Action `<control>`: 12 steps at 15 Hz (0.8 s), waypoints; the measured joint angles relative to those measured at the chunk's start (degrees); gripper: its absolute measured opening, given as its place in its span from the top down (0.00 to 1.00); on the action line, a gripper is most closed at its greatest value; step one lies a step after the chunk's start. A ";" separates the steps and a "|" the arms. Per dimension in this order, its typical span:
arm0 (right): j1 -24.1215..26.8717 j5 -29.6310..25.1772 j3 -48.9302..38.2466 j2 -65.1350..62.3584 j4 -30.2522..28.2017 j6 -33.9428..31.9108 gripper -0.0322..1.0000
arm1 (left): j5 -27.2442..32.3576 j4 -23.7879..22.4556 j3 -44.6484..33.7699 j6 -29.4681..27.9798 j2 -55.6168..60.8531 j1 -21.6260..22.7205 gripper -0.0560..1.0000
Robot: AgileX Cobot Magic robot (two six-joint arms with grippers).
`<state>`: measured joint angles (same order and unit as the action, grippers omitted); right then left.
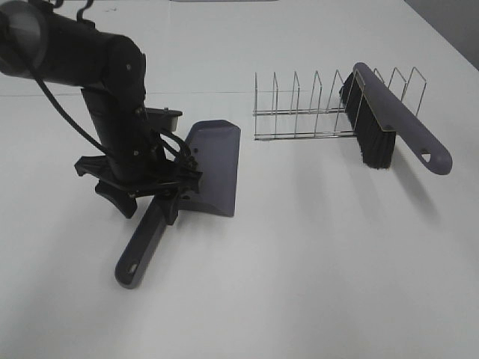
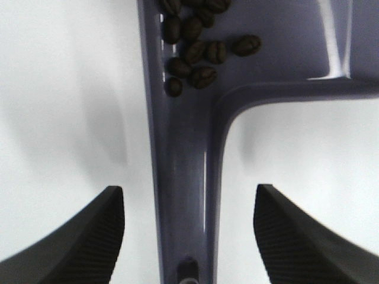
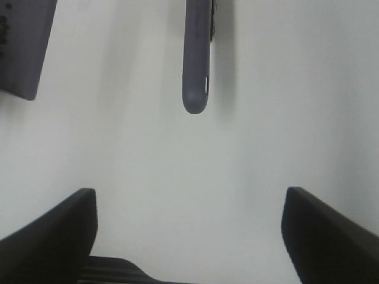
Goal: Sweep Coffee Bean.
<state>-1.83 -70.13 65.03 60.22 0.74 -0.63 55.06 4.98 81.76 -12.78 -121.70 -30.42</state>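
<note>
Left end effector point(image 2: 189, 236) sits right over the dustpan handle point(image 2: 183, 195), and look at those fingers point(image 2: 89, 236): they stand apart on either side of the handle with white desk point(image 2: 59, 89) showing in both gaps, so nothing is clamped — the grip reads as released, the handle lying free between them. Move outward along that handle and there they are, the coffee beans point(image 2: 195, 50), a dark little cluster tucked in the back corner of the dustpan where the handle meets the pan. From the high camera the dustpan point(image 1: 217, 168) lies flat on the desk with the left arm low over its handle end, though the beans themselves are hidden behind the left gripper there. Over to the right end effector point(image 3: 189, 236): fingers spread wide, holding nothing, just bare desk between them, with the tip of the brush handle point(image 3: 196, 59) well ahead of it. The brush point(image 1: 393, 120) leans in the wire rack point(image 1: 314, 112), bristles down, well apart from the dustpan. No loose beans show on the desk in any view, so my read is that the sweeping itself is done: beans collected, brush parked, pan set down. What looks left is little more than both arms clearing away, unless stray beans lie hidden behind the left arm.
</note>
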 joint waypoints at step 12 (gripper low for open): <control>0.00 -0.11 0.00 -12.38 0.00 -0.34 0.24 | 10.83 -4.98 -2.35 11.06 26.87 22.69 0.40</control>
<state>-1.83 -70.24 65.03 47.84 0.74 -0.97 65.89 0.00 79.41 -1.72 -94.82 -7.73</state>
